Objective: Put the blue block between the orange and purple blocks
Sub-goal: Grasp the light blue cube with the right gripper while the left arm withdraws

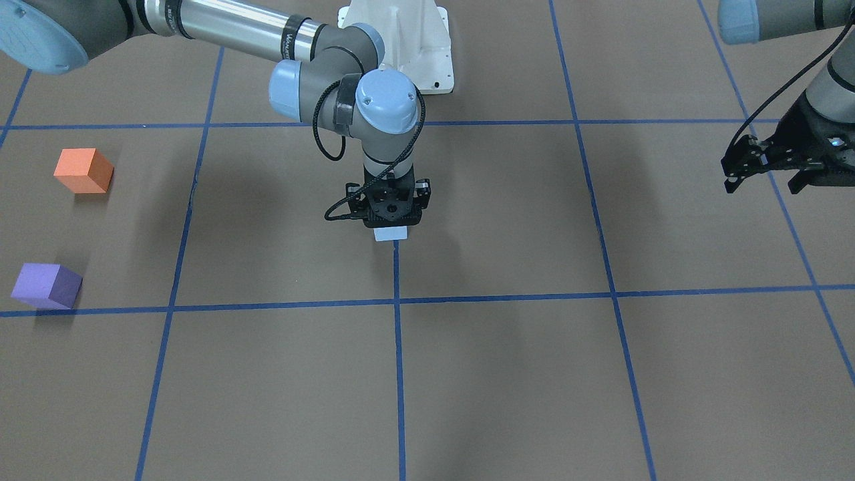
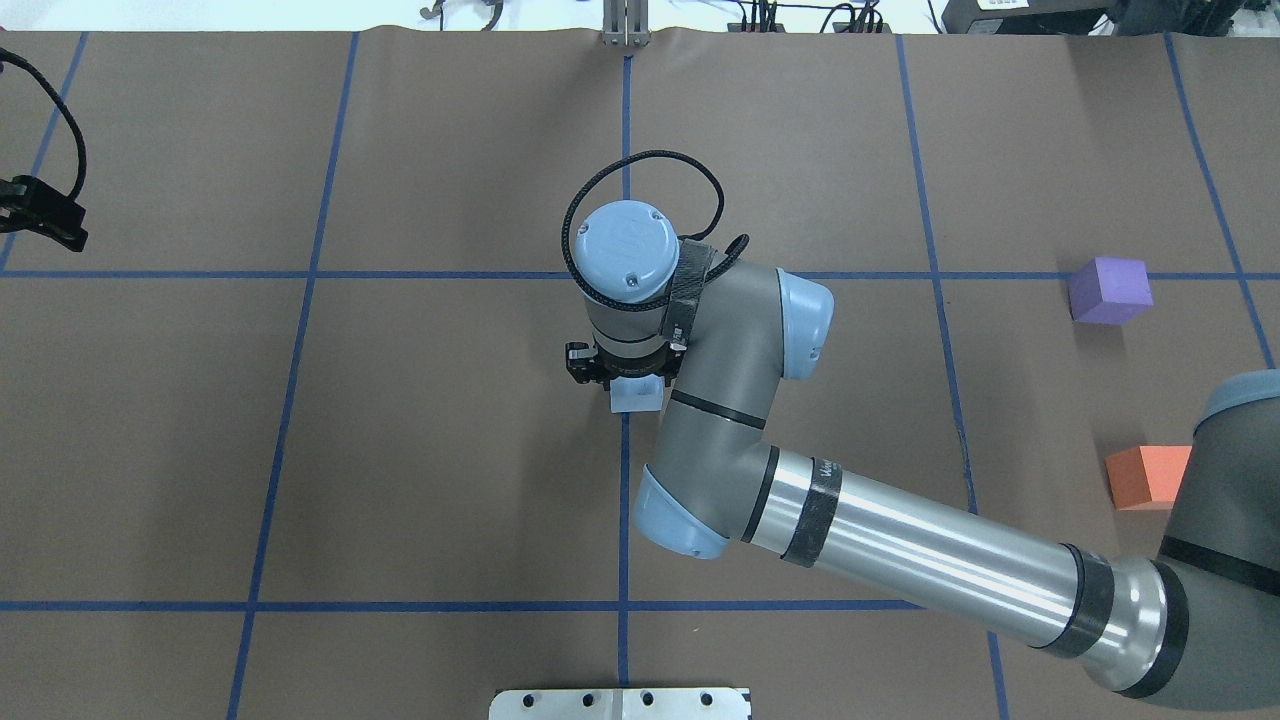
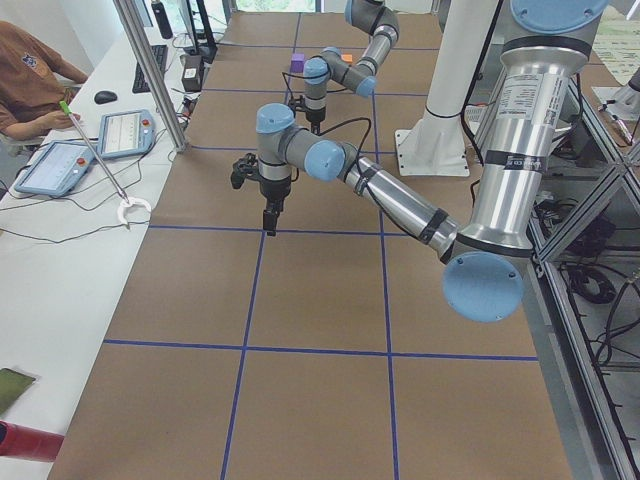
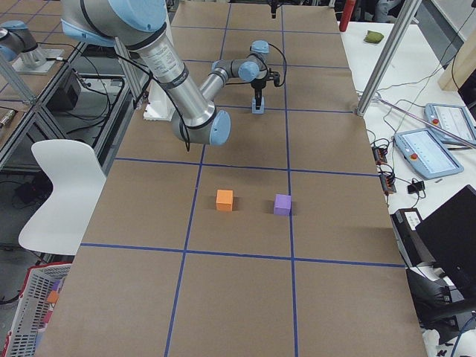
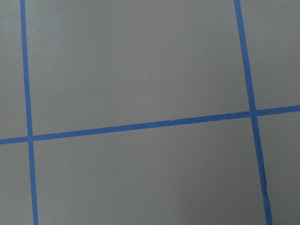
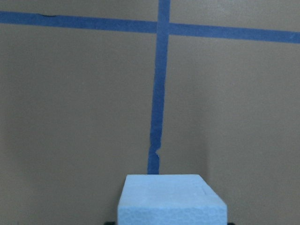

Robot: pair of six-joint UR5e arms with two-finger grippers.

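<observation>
1. Pale blue foam, pebbled on its surface: the blue block (image 1: pixel 391 234) is a cube at the middle of the bench (image 1: pixel 507 374), over a tape line (image 1: pixel 399 280).
2. The right gripper (image 1: pixel 391 218) points straight down over it; I cannot tell whether the fingers pinch it.
3. The orange block (image 1: pixel 83 170) and purple block (image 1: pixel 47 286) sit far off at the right end, with a gap between them.
4. The left gripper (image 1: pixel 765 182) hangs spread wide and empty at the left.
</observation>
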